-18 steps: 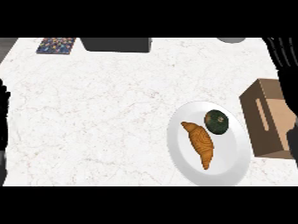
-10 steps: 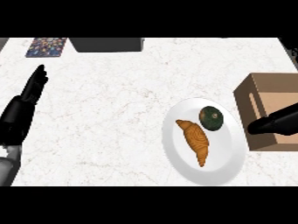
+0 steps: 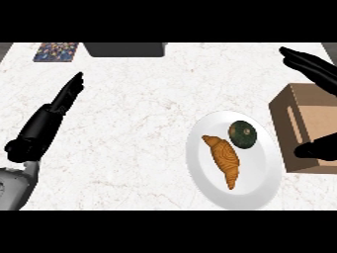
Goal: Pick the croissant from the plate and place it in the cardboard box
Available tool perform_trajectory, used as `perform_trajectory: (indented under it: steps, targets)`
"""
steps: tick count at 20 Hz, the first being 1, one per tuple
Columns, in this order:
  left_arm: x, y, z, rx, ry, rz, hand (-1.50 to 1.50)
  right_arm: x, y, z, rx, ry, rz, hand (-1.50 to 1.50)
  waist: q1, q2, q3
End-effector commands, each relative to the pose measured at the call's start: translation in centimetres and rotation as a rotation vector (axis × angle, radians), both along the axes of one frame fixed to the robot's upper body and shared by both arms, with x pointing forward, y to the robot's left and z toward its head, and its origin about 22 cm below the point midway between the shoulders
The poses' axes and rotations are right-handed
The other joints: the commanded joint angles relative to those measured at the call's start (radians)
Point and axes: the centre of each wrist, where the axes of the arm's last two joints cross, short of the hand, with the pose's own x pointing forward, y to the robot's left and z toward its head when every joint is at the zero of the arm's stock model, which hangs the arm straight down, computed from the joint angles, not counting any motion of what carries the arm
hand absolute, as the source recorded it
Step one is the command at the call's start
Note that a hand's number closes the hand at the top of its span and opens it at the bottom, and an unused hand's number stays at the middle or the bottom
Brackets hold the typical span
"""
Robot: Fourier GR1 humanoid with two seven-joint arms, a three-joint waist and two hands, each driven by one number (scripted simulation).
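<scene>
Golden-brown curved croissant point(image 3: 225, 160) lying untouched on white round plate point(image 3: 262, 190), beside dark green round squash point(image 3: 242, 134). Right hand point(image 3: 318, 74) hovering over brown cardboard box point(image 3: 307, 116), fingers straight, holding nothing. Left hand point(image 3: 51, 116) resting, fingers extended. Advice: approach croissant from above, pinching midsection, avoiding squash.

kitchen | marble counter point(image 3: 142, 123) | plate point(image 3: 262, 190) with croissant point(image 3: 226, 160)
</scene>
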Motion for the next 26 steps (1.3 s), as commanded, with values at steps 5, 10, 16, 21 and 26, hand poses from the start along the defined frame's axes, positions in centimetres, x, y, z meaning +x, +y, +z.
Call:
perform_trajectory:
  steps: [5, 10, 16, 21, 26]
  targets:
    - [-0.2, 1.0, -0.5, 0.005, 0.013, -0.030, 0.00, -2.1, 3.1, 1.8, -0.440, -0.030, 0.028, -1.50, 0.005, -0.005, -0.003]
    - [-0.1, 0.0, -1.2, -0.014, 0.008, -0.029, 0.00, -4.4, 7.1, 1.1, -0.721, 0.002, 0.049, -1.50, 0.008, -0.004, -0.004]
    - [0.1, 0.2, 0.4, -0.003, 0.008, -0.044, 0.00, -7.4, 12.6, -1.3, -0.855, -0.022, -0.006, -1.50, 0.014, -0.004, -0.002]
    - [1.8, 0.4, -1.0, 0.010, -0.002, -0.019, 0.00, -8.4, 15.5, -2.2, -0.956, 0.025, -0.053, -1.50, -0.001, -0.001, -0.002]
    - [-0.9, -0.8, -0.7, 0.009, -0.004, -0.033, 0.00, -10.6, 18.0, -4.4, -0.955, 0.083, -0.090, -1.50, 0.007, -0.003, -0.001]
